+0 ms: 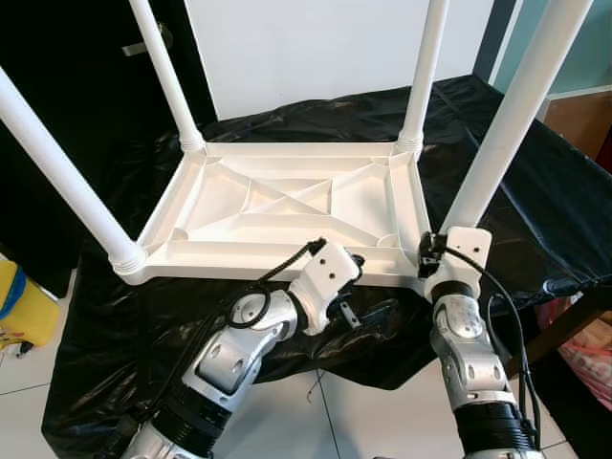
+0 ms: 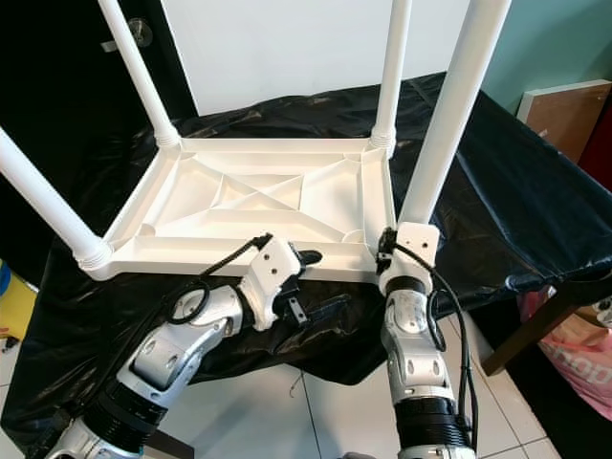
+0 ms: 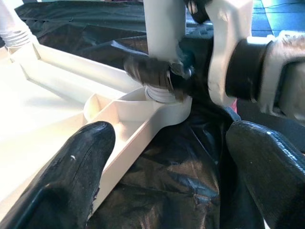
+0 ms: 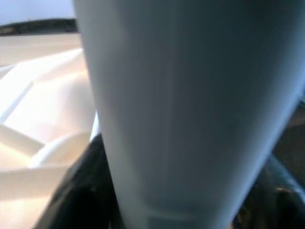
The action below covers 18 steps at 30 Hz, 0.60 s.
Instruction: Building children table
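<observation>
- One white tabletop is lying upside down, just ahead of both grippers
- Four white legs are standing up from its corners; one leg is rising right at the right gripper
- One black sheet is spreading beneath
- Two grippers are showing, the left gripper included

The upturned table lies on the sheet before me, legs up; my right gripper clasps its near right leg.
</observation>
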{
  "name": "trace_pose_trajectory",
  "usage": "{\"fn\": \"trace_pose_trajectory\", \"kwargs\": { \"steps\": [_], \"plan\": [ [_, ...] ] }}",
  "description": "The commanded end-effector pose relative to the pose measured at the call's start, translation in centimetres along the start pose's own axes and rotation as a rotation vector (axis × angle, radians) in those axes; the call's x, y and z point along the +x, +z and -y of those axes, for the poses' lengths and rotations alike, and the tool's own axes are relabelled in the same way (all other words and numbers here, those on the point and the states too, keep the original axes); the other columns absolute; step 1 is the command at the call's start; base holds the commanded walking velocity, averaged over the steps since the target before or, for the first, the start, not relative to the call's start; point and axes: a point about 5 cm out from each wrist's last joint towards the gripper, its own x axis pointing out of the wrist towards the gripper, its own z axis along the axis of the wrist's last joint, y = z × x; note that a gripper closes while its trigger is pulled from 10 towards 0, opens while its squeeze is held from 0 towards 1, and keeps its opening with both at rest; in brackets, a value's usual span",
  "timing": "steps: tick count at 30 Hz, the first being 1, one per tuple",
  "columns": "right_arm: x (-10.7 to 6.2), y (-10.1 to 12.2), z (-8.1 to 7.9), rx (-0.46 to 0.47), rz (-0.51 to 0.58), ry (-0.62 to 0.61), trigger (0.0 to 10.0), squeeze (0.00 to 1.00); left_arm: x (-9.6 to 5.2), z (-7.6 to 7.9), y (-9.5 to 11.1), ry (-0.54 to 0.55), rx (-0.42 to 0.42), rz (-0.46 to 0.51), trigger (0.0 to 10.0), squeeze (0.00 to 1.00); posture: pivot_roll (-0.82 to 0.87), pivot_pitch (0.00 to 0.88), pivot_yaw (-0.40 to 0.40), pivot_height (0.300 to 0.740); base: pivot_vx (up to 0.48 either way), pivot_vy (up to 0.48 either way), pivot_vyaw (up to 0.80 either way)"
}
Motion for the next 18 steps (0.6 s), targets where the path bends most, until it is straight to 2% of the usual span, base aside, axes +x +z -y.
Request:
{"fn": "trace_pose_trajectory", "kwargs": {
  "steps": [1,6,8,10,12,15,16,17,18],
  "plan": [
    [-0.3,-0.8,-0.3,-0.005,-0.037,0.003,10.0,1.00,0.0,0.2,-0.2,-0.038,0.011,-0.013,10.0,0.00,-0.20,0.022,0.034,0.740,0.000,0.000,0.00],
    [-0.3,-0.1,-0.2,0.012,0.002,0.038,10.0,1.00,0.0,0.2,-0.2,-0.037,0.012,-0.013,10.0,0.00,-0.20,0.022,0.032,0.740,0.000,0.000,0.00],
    [-0.2,0.4,0.2,0.015,0.035,0.120,10.0,1.00,0.0,0.2,-0.2,-0.034,0.013,-0.012,10.0,0.00,-0.20,0.022,0.028,0.740,0.000,0.000,0.00],
    [-0.2,0.4,0.2,0.015,0.035,0.120,10.0,1.00,0.0,0.2,-0.2,-0.034,0.013,-0.012,10.0,0.00,-0.20,0.022,0.028,0.740,0.000,0.000,0.00],
    [-0.1,0.7,0.8,-0.017,0.056,0.216,10.0,1.00,0.0,0.1,-0.1,-0.032,0.013,-0.011,10.0,0.00,-0.20,0.024,0.027,0.740,0.000,0.000,0.00],
    [0.0,0.8,1.0,-0.032,0.061,0.243,10.0,1.00,0.0,0.1,-0.1,-0.031,0.013,-0.010,10.0,0.00,-0.20,0.025,0.028,0.740,0.000,0.000,0.00],
    [0.1,0.9,1.3,-0.051,0.062,0.301,10.0,0.09,0.0,0.1,-0.1,-0.030,0.013,-0.011,10.0,0.00,-0.20,0.026,0.029,0.740,0.000,0.000,0.00],
    [0.2,0.9,1.4,-0.070,0.057,0.375,10.0,0.00,0.0,0.1,-0.1,-0.028,0.015,-0.011,10.0,0.00,-0.20,0.027,0.031,0.740,0.000,0.000,0.00],
    [0.2,0.9,1.4,-0.070,0.057,0.375,10.0,0.00,0.0,0.1,-0.1,-0.028,0.015,-0.011,10.0,0.00,-0.20,0.027,0.031,0.740,0.000,0.000,0.00]
  ]
}}
